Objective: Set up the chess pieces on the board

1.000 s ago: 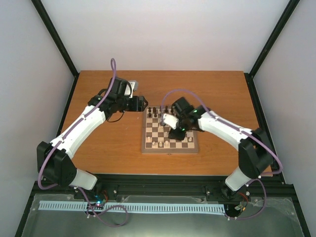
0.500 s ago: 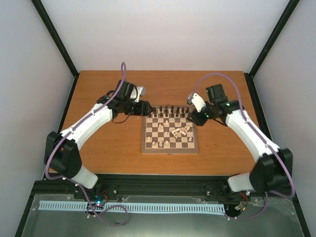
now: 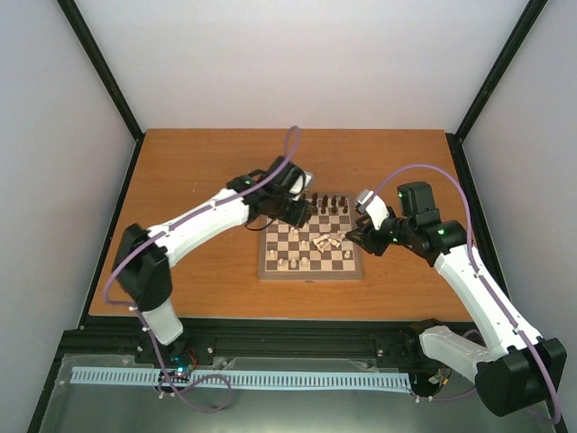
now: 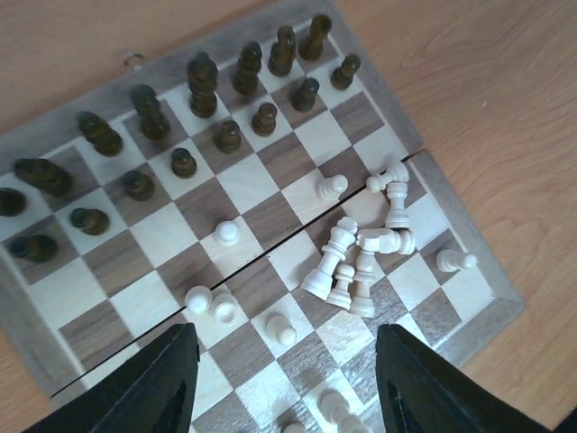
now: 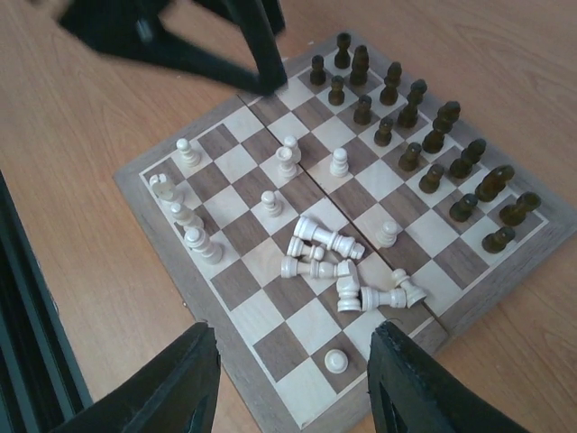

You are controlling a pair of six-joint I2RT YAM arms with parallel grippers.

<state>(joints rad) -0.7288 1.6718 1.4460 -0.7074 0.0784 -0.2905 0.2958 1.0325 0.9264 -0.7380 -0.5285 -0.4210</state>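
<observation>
Trouble is likeliest at the heap of fallen cream pieces [image 4: 361, 262], which lies tangled over a few squares in the right half of the board [image 3: 311, 275], toward its near edge. These pieces touch and overlap, so fingers closing on one would probably drag or roll its neighbours, perhaps over the board's right border onto the desk [image 3: 198, 162].

The right pincer [image 5: 293, 388] hangs over the middle of the board's right edge, jaws wide with nothing between them. It is just beside the heap, so a careless descent could scatter it. The left pincer [image 4: 288, 388] hovers above the board's far left part, its jaws also apart and empty. Beneath it the dark pieces [image 4: 203, 86] stand upright in two rows along the board's far edge, and a low sweep across the board would topple them.

Both arms lean over the same small board, so a clash above its middle is a real hazard if they reach for the heap together.

Several upright cream pawns [image 4: 227, 233] stand scattered about the board's centre, some close to the heap, narrowing any approach. A few more cream figures [image 5: 185, 221] stand along the board's near left edge. The heap needs sorting before that side can be filled.
</observation>
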